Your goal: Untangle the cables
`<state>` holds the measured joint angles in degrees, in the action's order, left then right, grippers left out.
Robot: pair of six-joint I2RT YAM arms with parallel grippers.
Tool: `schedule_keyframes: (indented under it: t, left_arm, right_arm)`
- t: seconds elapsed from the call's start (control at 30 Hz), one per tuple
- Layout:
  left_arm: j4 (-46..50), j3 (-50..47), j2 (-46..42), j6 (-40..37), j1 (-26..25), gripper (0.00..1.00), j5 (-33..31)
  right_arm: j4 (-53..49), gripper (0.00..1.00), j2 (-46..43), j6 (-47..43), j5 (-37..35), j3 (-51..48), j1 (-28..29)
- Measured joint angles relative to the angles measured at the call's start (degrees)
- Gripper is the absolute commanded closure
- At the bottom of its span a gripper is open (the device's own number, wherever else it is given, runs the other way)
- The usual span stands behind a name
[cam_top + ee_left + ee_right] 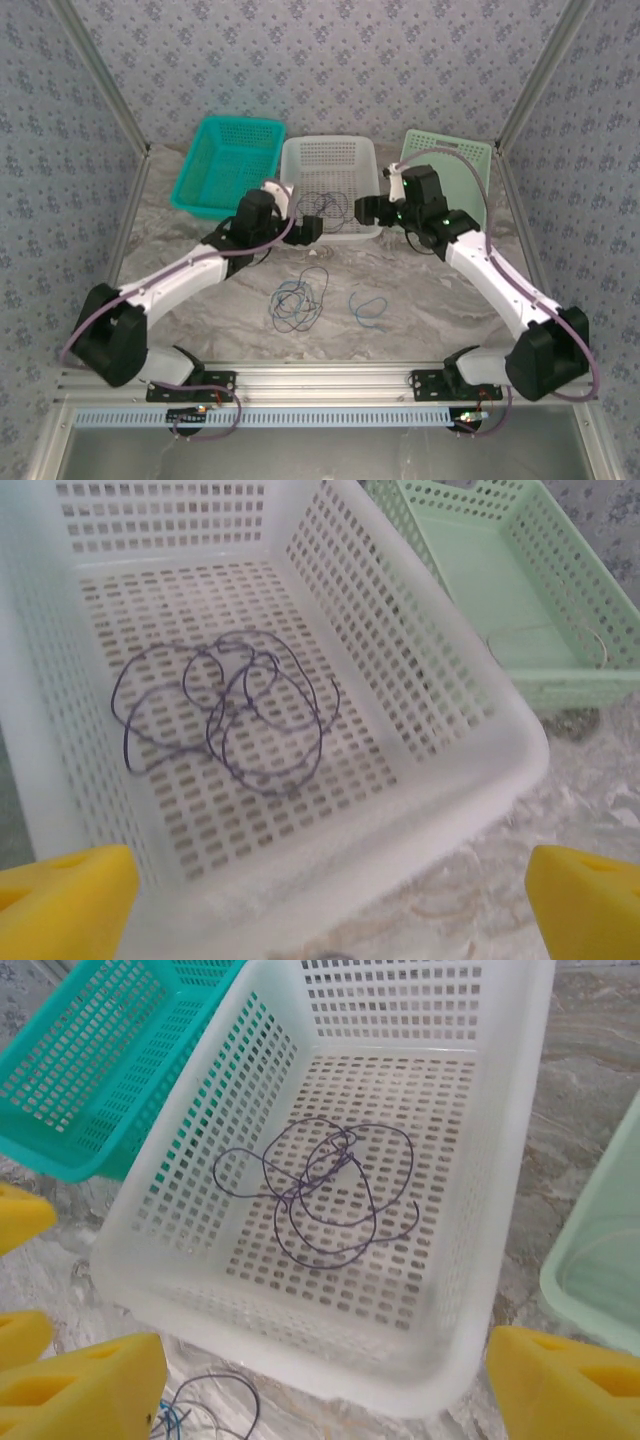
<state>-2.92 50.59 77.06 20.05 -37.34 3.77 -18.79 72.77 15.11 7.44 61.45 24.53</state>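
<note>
Above the near rim of the white basket the left hand and right hand are held wide and empty, facing the purple cable looped on its floor (apparently sorted there). A dark tangle and a blue loop are left apart on the worktop, nearer the bases. The teal basket and green basket are set either side; no obstacle is seen.

Robot lab (2 arms, aluminium frame).
</note>
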Motion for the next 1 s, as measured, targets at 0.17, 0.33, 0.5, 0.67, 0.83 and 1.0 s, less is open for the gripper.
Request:
schedule_keyframes:
  t: [0.17,0.33,0.5,0.67,0.83,1.0]
  left_arm:
    - [-0.7,-6.12,-9.77,0.22,-5.29,0.01,-3.69]
    - [-0.9,-11.23,-14.93,2.16,-8.66,0.01,-6.56]
    - [-0.83,-16.44,-15.63,5.27,-13.42,0.0,-9.66]
    - [-1.51,-18.29,-13.57,8.11,-19.34,0.01,-12.94]
    - [-0.81,-18.27,-12.22,8.59,-21.62,0.01,-15.34]
    - [-0.76,-18.27,-11.58,9.64,-21.81,0.01,-16.04]
  right_arm:
    - [-0.68,0.16,-7.21,0.5,-0.46,-5.9,0.33]
    - [-3.17,0.17,-12.11,2.62,-1.31,-11.56,0.76]
    - [-3.96,0.19,-17.55,6.84,-1.75,-20.85,1.57]
    - [-4.0,0.22,-20.48,11.3,-1.7,-26.12,2.4]
    - [-3.72,0.27,-20.59,14.53,-1.64,-27.96,3.91]
    - [-3.58,0.29,-18.88,16.9,-1.73,-29.07,6.32]
